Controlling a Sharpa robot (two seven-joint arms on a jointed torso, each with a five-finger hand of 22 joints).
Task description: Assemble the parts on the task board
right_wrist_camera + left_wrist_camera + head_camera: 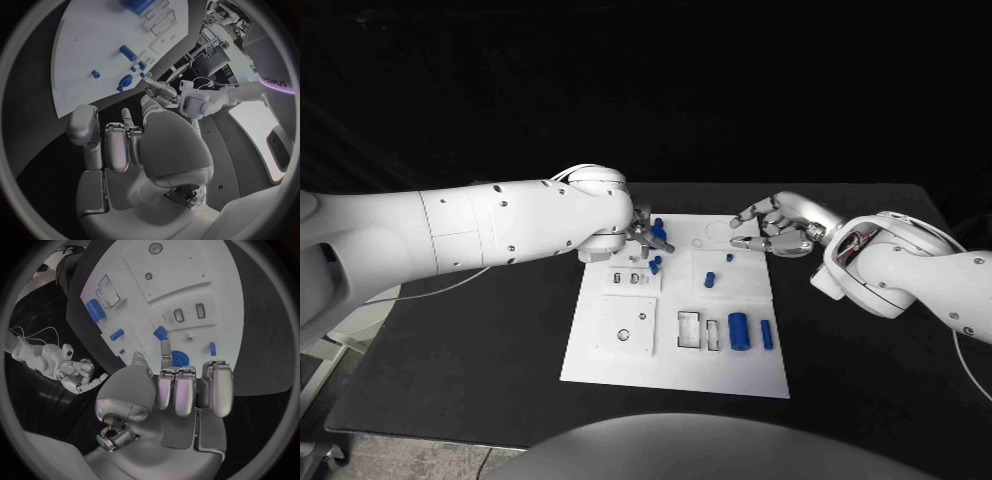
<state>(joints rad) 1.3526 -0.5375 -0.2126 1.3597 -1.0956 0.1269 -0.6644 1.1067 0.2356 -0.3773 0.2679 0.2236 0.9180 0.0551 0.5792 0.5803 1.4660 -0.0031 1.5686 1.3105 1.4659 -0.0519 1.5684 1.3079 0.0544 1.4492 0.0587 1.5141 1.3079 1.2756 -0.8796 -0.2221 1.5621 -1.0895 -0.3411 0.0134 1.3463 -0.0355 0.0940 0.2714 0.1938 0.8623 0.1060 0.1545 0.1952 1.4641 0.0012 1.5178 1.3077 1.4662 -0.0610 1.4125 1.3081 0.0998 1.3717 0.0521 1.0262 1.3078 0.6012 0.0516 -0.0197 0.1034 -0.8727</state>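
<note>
The white task board (678, 340) lies in the middle of the table. My left hand (646, 240) hovers over its far left part. In the left wrist view most fingers (187, 390) are curled in, and one straight finger hovers above the board near a blue gear (179, 357). My right hand (776, 232) hangs over the board's far right corner with its fingers curled and nothing in them. A thick blue cylinder (737, 330) and a slim blue pin (767, 334) lie near the board's front right. A small blue piece (710, 280) stands mid-board.
Rectangular recesses (692, 328) and a square plate with a hole (626, 325) take up the board's front half. Bare black table (459, 350) stretches on both sides. A thin cable (430, 290) trails off the left edge.
</note>
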